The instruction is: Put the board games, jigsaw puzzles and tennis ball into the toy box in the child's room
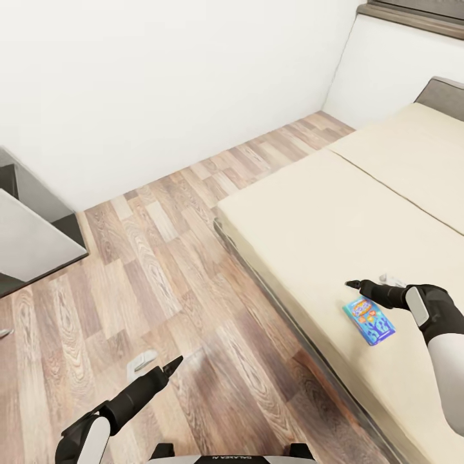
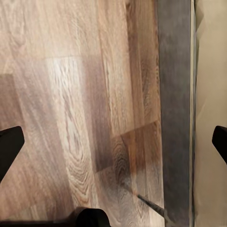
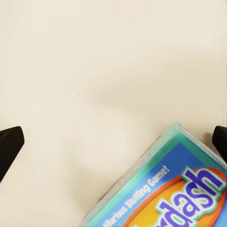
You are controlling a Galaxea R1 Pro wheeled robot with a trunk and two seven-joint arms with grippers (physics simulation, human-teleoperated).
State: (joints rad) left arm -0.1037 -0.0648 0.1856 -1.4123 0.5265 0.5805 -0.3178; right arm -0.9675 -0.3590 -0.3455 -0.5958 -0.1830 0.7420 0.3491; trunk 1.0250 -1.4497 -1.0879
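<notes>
Room: white walls meeting at a corner in the upper right of the head view, with a dark sill strip cut off at the top right edge; wood-plank floor [image 1: 174, 258] in mixed brown tones running diagonally from lower left to upper centre. Bed [image 1: 335, 225]: plain beige mattress filling the right half of the frame, a seam dividing it crosswise, dark grey frame along its floor-side edge, grey headboard corner [image 1: 444, 96] at the upper right, mostly cut off. Grey furniture panel [image 1: 29, 238] at the left edge, only partly in frame, identity unclear. Small pale object [image 1: 140, 362] on the floor at lower left, too small to identify; a white item behind the right arm likewise indistinct. Board game [image 1: 368, 319]: thin flat box, mostly blue with a teal border and an orange-and-purple logo, lying flat on the mattress at lower right, near the bed's floor-side edge; the right wrist view shows it cut off at the frame's lower right, lettering only partly legible. Right gripper [image 1: 353, 283]: above the mattress, just beside the box, fingers set wide apart and empty. Left gripper [image 1: 174, 366]: over bare floor at lower left, fingers likewise spread wide, holding nothing; the left wrist view shows planks and the grey bed frame
</notes>
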